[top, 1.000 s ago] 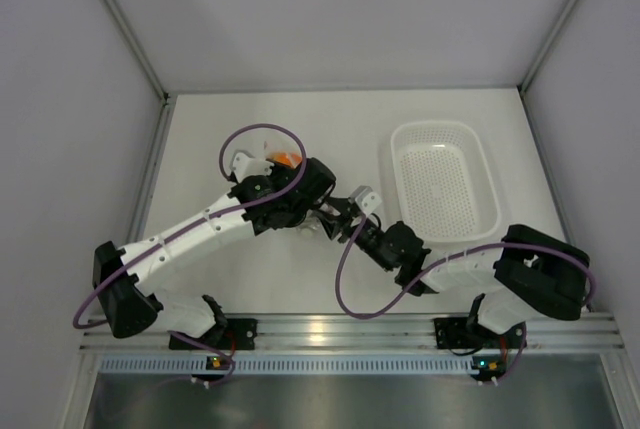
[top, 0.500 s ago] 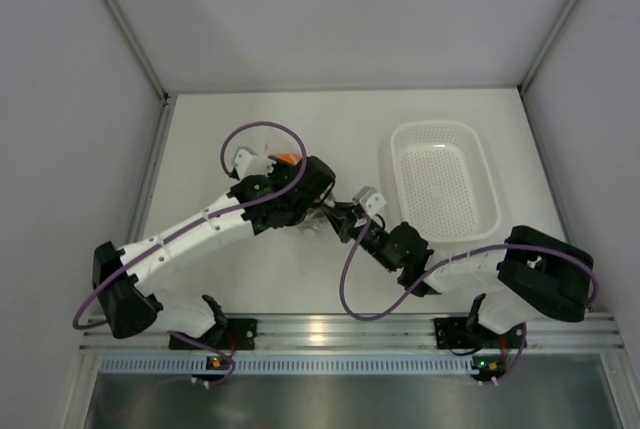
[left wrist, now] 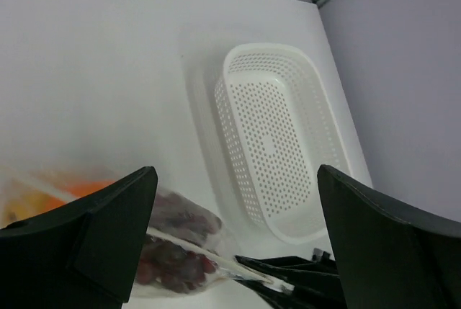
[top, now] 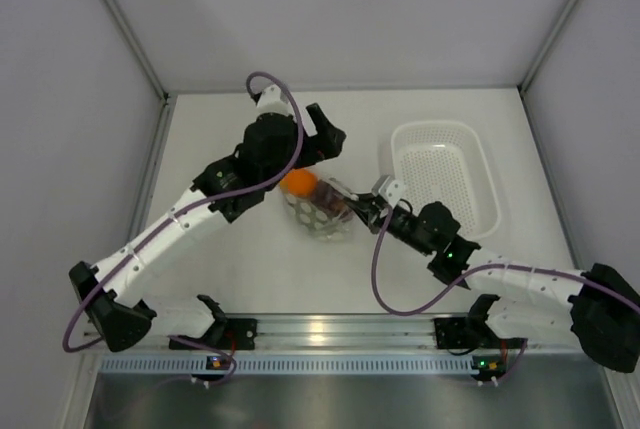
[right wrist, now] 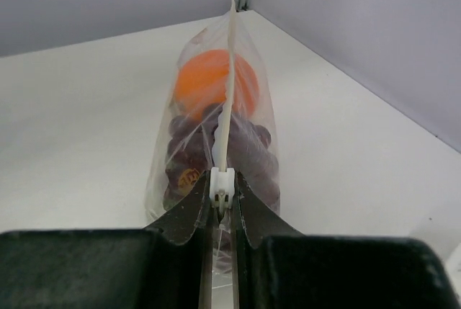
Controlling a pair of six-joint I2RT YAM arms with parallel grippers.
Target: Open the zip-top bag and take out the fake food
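My right end effector (right wrist: 222, 192) is clenched on the zip edge (right wrist: 229, 71) of the bag (right wrist: 253, 152), which is held up above the tabletop (right wrist: 79, 114) near the basket (left wrist: 274, 143). My left end effector (left wrist: 236, 179) hangs released above. The zip looks closed, perhaps; I should grip the other lip and pull gently apart.

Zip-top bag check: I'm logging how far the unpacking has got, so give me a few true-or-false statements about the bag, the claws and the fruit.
1. The right claw is shut on the zip strip of the zip-top bag. True.
2. The left claw grips the bag. False: it is open and holds nothing.
3. The orange lies in the white basket. False: it is inside the bag, with the grapes.
4. In the top view the bag lies left of the basket, apart from it. True.
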